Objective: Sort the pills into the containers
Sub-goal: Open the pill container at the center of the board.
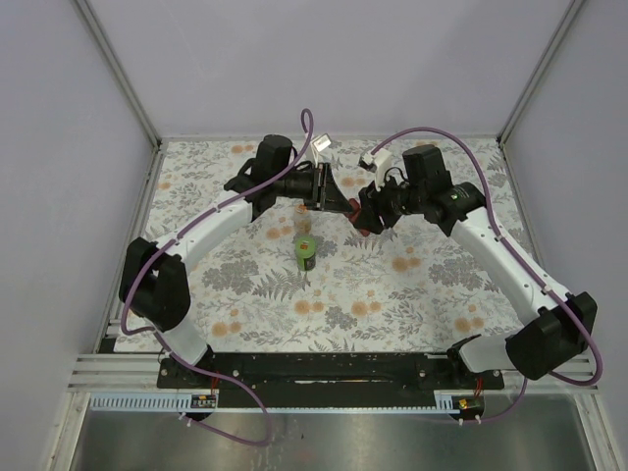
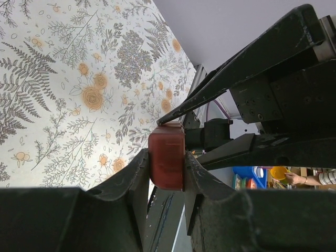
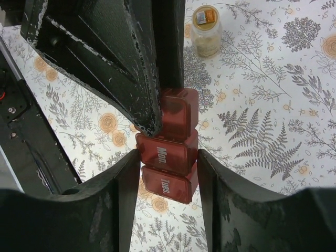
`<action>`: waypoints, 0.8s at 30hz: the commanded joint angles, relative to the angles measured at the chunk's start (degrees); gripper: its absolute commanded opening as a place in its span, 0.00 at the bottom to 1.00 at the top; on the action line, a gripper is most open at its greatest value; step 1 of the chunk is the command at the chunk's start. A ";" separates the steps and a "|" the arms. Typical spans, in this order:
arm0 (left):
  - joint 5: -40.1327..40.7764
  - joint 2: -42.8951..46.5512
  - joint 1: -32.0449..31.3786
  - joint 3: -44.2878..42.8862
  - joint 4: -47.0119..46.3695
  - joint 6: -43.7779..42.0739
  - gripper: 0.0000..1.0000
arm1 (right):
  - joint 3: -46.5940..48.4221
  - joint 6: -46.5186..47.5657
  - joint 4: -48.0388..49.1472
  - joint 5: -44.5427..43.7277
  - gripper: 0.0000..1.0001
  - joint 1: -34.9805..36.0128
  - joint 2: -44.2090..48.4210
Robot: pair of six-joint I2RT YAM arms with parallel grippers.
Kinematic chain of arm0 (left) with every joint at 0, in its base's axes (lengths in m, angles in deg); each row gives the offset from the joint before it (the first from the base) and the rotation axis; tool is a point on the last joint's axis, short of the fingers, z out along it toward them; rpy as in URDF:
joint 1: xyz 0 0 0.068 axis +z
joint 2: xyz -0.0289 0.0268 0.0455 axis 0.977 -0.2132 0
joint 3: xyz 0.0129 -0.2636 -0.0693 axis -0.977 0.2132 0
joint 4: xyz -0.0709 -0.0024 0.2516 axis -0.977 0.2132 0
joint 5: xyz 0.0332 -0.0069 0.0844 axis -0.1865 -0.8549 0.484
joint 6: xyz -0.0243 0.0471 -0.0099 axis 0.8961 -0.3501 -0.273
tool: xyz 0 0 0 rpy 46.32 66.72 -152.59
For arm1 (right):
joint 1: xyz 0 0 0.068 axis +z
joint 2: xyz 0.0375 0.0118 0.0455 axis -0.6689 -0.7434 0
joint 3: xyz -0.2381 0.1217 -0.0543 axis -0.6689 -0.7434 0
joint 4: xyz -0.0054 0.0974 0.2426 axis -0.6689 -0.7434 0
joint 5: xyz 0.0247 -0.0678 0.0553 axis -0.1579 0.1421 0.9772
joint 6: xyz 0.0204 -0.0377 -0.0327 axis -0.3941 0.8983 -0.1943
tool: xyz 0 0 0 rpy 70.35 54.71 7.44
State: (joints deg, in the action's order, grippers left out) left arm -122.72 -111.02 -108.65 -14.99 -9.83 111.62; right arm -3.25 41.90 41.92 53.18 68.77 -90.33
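The dark-red pill box (image 3: 176, 152) hangs above the cloth, its lids marked "Mon." and "Tues." and closed. My left gripper (image 2: 166, 160) is shut on one end of the box (image 2: 166, 155). My right gripper (image 3: 168, 157) straddles it, both fingers against its sides at the "Mon." compartment. From above, the two grippers meet at the box (image 1: 361, 222) over the far middle of the table. The green bottle (image 1: 307, 254) stands upright nearer the arms, with the pale-and-orange bottle (image 1: 303, 227) just behind it, also upright (image 3: 206, 31). No pills show.
The floral cloth (image 1: 392, 294) covers the table, with printed orange flowers. Purple cables (image 1: 432, 132) loop over both arms. Grey walls close the back and both sides. The left gripper's finger (image 3: 105, 52) fills the upper left of the right wrist view.
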 commanded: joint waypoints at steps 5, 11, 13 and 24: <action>-9.66 4.14 -2.35 0.00 -8.35 2.46 0.00 | 2.42 1.00 1.86 3.26 0.28 -0.42 -1.52; -9.67 4.84 -2.35 -0.17 -6.69 -0.26 0.00 | 3.56 1.80 -0.78 3.09 0.51 -1.30 -1.61; -8.88 5.11 -2.44 -0.70 -4.76 -2.28 0.00 | 4.08 1.45 -1.48 3.00 0.57 -1.56 -1.79; -9.13 6.16 -3.23 -0.87 -2.29 -6.07 0.00 | 4.97 -1.46 -2.19 7.65 0.66 -3.05 -3.54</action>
State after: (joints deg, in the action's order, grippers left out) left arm -125.16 -108.96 -109.72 -14.22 -10.05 105.79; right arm -0.23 41.31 36.94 59.02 66.73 -92.13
